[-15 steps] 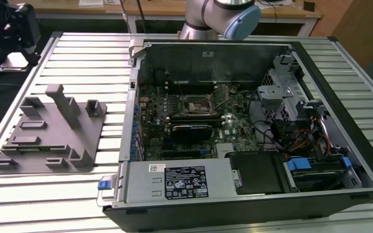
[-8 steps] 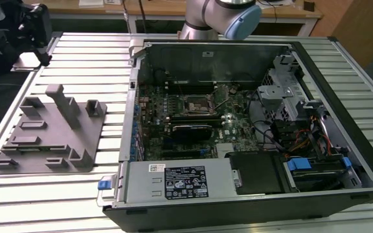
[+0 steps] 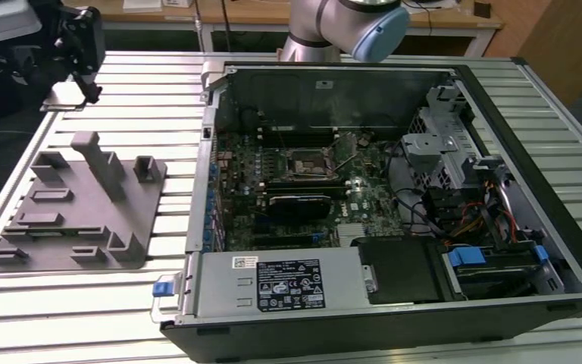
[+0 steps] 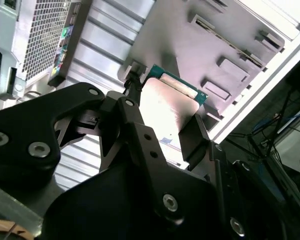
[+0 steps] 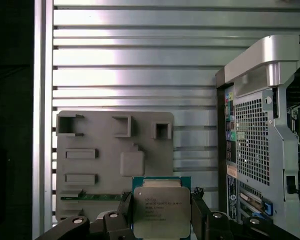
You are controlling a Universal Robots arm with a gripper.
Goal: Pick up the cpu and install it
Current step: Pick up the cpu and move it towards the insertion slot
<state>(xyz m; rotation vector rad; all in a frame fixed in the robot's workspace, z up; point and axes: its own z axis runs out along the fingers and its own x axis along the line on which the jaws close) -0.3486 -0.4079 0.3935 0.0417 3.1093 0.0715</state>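
Note:
The cpu (image 5: 161, 211) is a flat square chip with a shiny silver top and a green edge. My gripper (image 5: 161, 216) is shut on it, one black finger on each of two opposite sides. In the second wrist view the cpu (image 4: 171, 106) sits between the fingers (image 4: 135, 102), held above the grey fixture plate (image 4: 190, 50). In the exterior view the gripper (image 3: 81, 47) hangs high at the exterior view's left, beyond the fixture plate (image 3: 79, 205) and outside the open computer case (image 3: 533, 227). The black socket (image 3: 306, 161) lies on the motherboard inside the case.
The case's perforated back wall (image 5: 252, 145) stands well to one side of the gripper. The grey fixture plate (image 5: 115, 160) carries raised blocks and slots, with a tall post (image 3: 99, 163). A power supply (image 3: 286, 282) and drive cage (image 3: 442, 152) fill parts of the case. Slatted metal table (image 5: 140, 60) lies underneath.

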